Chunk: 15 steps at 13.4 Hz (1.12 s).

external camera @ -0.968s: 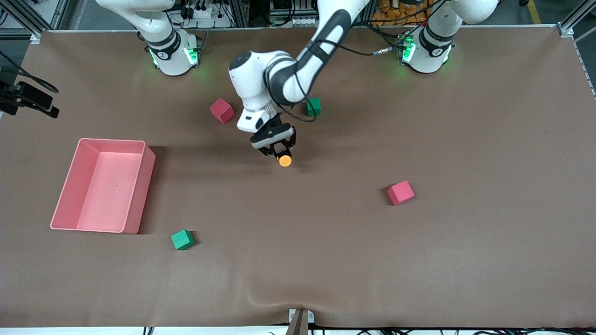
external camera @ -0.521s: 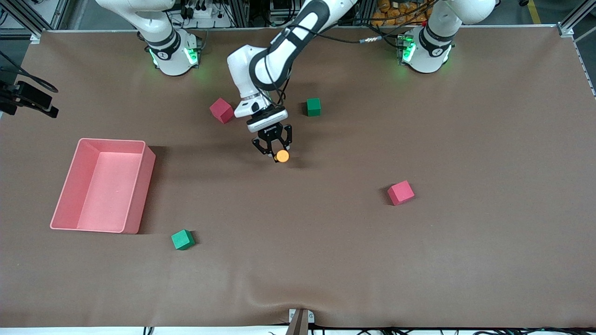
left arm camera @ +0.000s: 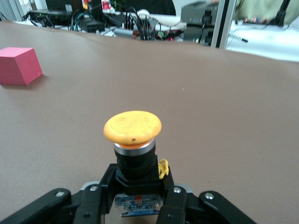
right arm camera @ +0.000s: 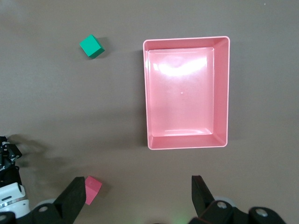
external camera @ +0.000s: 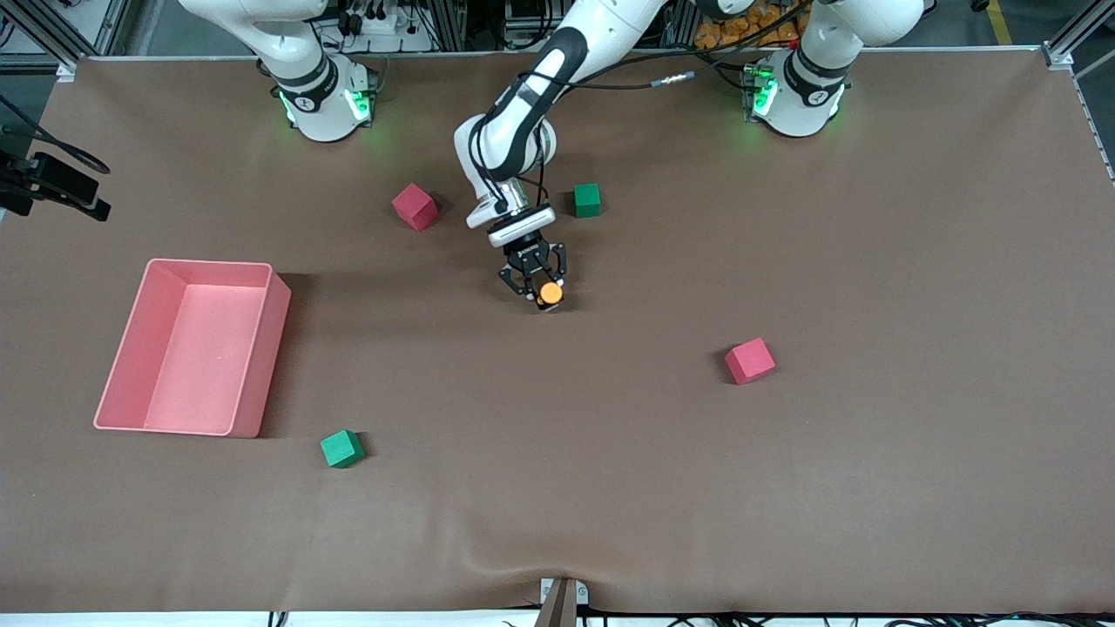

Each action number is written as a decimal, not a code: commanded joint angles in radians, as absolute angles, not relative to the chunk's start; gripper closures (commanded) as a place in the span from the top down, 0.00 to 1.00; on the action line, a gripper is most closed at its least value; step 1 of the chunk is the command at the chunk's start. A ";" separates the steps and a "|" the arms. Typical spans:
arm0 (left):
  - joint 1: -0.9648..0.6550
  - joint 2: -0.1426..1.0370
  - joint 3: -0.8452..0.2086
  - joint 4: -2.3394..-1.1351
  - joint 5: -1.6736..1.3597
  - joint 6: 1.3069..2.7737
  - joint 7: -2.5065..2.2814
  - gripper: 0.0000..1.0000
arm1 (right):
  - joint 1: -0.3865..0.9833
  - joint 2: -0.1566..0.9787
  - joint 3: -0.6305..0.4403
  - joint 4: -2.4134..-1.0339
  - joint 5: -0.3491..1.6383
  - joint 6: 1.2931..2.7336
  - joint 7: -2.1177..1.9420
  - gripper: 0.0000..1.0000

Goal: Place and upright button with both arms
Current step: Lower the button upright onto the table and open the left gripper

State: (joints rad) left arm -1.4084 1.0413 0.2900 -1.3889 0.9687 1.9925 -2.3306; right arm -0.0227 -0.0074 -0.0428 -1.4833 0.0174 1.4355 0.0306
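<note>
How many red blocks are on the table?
2. One red block sits up near the robots' bases, close to the left arm's hand. The other red block sits nearer the front camera, toward the left arm's end. None looks hidden.

Brown-covered table (external camera: 871, 488), carrying a pink empty bin (external camera: 193, 347) toward the right arm's end. One green cube (external camera: 341, 448) near the bin, nearer the front camera; another green cube (external camera: 587, 199) and a red cube (external camera: 415, 206) closer to the bases. Second red cube (external camera: 749, 360) toward the left arm's end.
</note>
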 commanded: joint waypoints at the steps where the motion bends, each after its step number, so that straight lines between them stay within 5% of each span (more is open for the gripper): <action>1: -1.428 1.057 0.302 -1.376 1.011 1.967 -2.370 0.07 | -0.012 0.008 -0.046 -1.451 0.017 1.417 0.046 1.00; 9: -1.431 1.085 0.301 -1.371 1.012 1.947 -2.364 0.11 | -0.012 0.020 -0.046 -1.451 0.017 1.417 0.041 1.00; 14: -1.431 1.089 0.291 -1.365 1.012 1.948 -2.362 0.54 | -0.014 0.020 -0.048 -1.451 0.009 1.427 0.040 1.00; 15: -1.431 1.089 0.285 -1.365 1.012 1.950 -2.356 0.83 | -0.015 0.020 -0.048 -1.450 0.006 1.427 0.038 1.00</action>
State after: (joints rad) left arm -1.4258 1.0735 0.2873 -1.3882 0.9893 1.9620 -2.3540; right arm -0.0214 0.0074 -0.0430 -1.4817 0.0161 1.4377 0.0305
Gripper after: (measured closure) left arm 0.533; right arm 0.000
